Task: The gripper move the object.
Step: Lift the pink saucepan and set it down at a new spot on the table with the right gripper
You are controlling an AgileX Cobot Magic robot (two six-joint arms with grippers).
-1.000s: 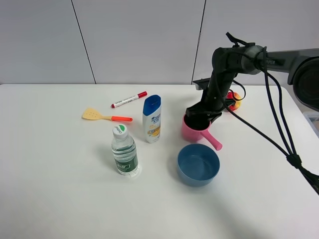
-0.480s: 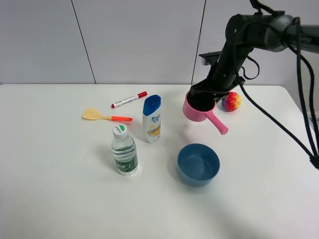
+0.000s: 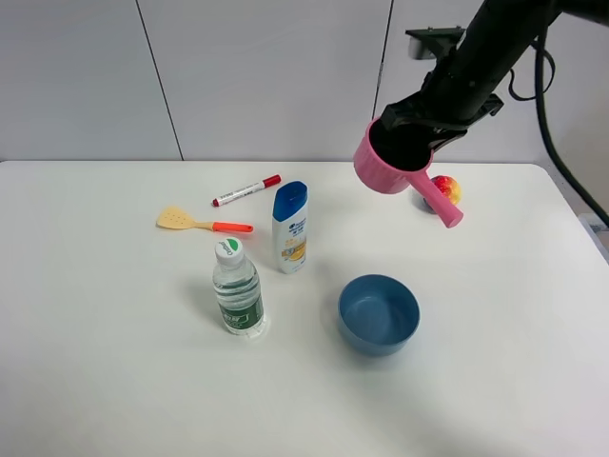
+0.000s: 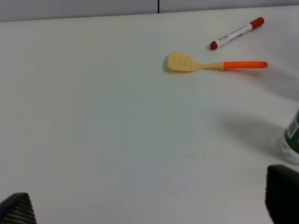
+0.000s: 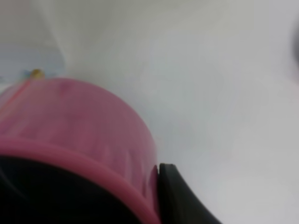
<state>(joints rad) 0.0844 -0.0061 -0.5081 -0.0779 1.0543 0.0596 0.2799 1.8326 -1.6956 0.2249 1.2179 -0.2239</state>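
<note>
The pink saucepan (image 3: 383,165) hangs in the air above the back right of the table, tilted, with its handle (image 3: 443,205) pointing down and to the right. My right gripper (image 3: 411,145) is shut on its rim, one finger inside the dark bowl. In the right wrist view the pink wall (image 5: 74,126) fills the lower left of the frame, with a black finger (image 5: 180,198) pressed against its outside. My left gripper (image 4: 149,207) is open and empty over bare table; only its two dark fingertips show at the frame's corners. It is out of the exterior view.
A blue bowl (image 3: 379,314) sits below the pan on the white table (image 3: 105,381). A shampoo bottle (image 3: 290,227), a water bottle (image 3: 236,288), a yellow spatula (image 3: 200,223) and a red marker (image 3: 246,189) stand left of centre. A coloured ball (image 3: 447,188) lies behind the pan's handle.
My right gripper has lifted the pink saucepan off the table, up and slightly right. The ball it hid now shows. Nothing else has moved.
</note>
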